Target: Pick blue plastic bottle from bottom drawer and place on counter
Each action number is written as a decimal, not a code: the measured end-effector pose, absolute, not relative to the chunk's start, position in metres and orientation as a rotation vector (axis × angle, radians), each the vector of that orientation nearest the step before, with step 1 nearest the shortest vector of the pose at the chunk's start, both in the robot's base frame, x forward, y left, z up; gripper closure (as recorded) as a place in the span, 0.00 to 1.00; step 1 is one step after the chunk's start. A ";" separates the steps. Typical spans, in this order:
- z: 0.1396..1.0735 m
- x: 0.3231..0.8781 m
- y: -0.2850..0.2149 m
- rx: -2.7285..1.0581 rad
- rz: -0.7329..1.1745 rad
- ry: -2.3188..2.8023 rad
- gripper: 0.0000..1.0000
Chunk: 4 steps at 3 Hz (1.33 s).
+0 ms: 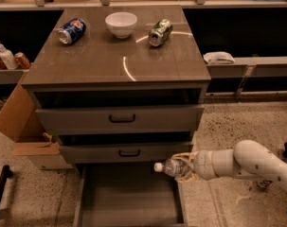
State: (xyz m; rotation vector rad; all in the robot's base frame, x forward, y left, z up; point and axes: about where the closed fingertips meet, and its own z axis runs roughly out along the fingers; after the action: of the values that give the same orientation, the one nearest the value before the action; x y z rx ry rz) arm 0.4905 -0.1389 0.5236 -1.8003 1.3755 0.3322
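Note:
The blue plastic bottle [170,167], clear with a white cap pointing left, lies on its side in my gripper [184,167]. The gripper is shut on it and holds it above the right side of the open bottom drawer [129,197], just in front of the lower drawer front. My white arm [242,163] reaches in from the right. The counter [100,60] is the glossy grey-brown slab on top of the cabinet, well above the gripper.
On the counter lie a blue can [71,30], a white bowl [121,24] and a green can [160,32]. Two closed drawer fronts with black handles [121,118] sit above the open drawer. A cardboard box [20,122] stands left; a pump bottle [6,56] on a left shelf.

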 end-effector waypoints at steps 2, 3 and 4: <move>0.640 0.499 -0.167 -1.857 0.203 1.248 1.00; 0.697 0.503 -0.171 -1.910 0.109 1.181 1.00; 0.697 0.503 -0.171 -1.910 0.109 1.181 1.00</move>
State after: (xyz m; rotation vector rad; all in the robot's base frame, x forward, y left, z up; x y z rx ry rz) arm 0.5032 -0.1709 0.6968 -1.9095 1.1810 0.1094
